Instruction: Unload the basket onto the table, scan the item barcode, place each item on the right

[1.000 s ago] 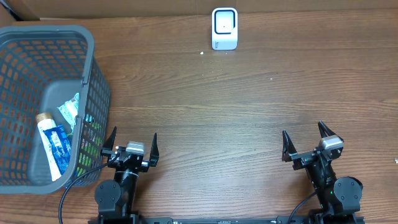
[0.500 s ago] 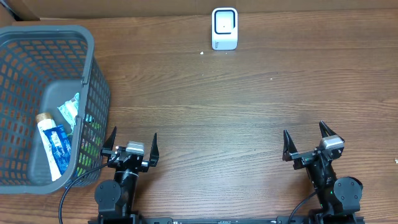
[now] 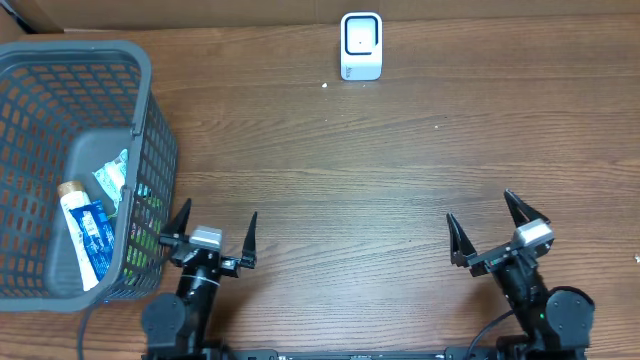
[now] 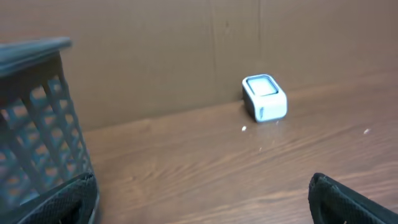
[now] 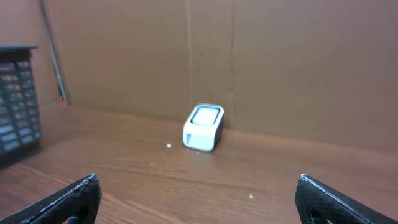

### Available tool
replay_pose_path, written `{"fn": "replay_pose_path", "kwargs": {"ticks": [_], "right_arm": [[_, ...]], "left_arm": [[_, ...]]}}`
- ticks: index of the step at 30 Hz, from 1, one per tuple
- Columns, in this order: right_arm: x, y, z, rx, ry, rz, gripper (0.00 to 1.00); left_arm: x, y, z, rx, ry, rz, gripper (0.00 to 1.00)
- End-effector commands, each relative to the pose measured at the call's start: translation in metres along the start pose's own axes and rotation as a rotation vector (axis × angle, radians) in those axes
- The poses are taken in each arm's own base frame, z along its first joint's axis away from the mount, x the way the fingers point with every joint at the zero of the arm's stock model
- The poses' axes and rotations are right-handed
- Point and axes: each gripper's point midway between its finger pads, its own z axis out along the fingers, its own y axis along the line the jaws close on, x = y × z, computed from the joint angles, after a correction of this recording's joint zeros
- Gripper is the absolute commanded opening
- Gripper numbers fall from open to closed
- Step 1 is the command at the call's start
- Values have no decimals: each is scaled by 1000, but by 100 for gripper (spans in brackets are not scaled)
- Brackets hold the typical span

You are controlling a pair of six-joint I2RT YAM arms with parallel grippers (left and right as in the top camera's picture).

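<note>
The left gripper (image 3: pixel 220 210) has its two fingers wide apart and holds nothing. The right gripper (image 3: pixel 479 206) is wide apart too, with nothing in it. Both sit at the near edge of the brown surface (image 3: pixel 400 150). A grey basket (image 3: pixel 150 120) stands on the left. Inside it lie a blue and white tube (image 3: pixel 88 235) and a small packet (image 3: pixel 112 180). The little white scanner (image 3: pixel 361 45) stands at the far edge, well apart from the basket

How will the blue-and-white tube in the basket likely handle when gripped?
The tube looks soft-walled, so it would probably dent when pinched. Small and slim, it is likely light. Lying flat in the basket, it seems unlikely to roll.
</note>
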Motion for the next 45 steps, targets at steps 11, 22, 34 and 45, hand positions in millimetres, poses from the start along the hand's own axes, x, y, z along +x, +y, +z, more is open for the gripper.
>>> {"fn": "replay_pose_path", "kwargs": {"ticks": [11,22,34,45], "right_arm": [[-155,13,41,-120,71,22,100],[-176,10,88,-196,472,83,100],[-138,34,102,-393,723,276,100],[-128,31,110,-395,749,292,100]], "left_arm": [[-142,20,23,35,290,-139,100],[-218,23,61,154,608,-226,100],[-184,45,100,83,770,-338,100],[-132,210,7,-692,889,-632,100]]}}
